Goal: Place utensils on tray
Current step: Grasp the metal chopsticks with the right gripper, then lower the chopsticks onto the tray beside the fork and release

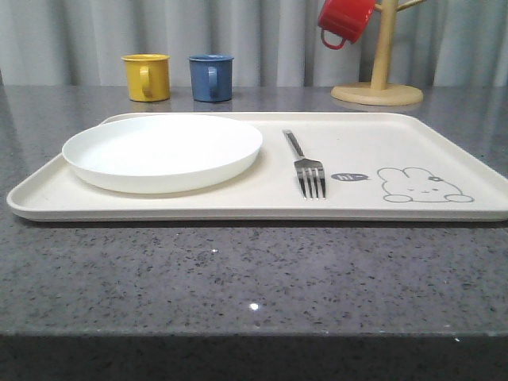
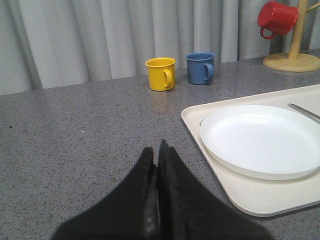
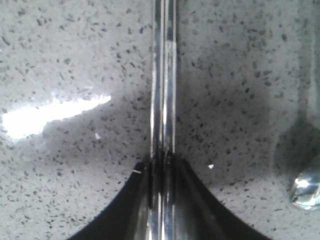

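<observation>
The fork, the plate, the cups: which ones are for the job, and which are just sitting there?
For the job:
- fork, already on the tray
- chopsticks, gripped by the right end effector over the counter

Just sitting there:
- white plate
- yellow cup
- blue cup
- red cup on the wooden stand

There was one cream-white rabbit tray, carrying one round white plate and one silver four-tined fork. Three mugs stood in sight: one yellow mug, one blue mug and one red mug, the red one hanging on the single wooden mug tree. Two thin metal chopsticks lay side by side, and one rounded shiny metal piece sat near them, too blurred to name.
</observation>
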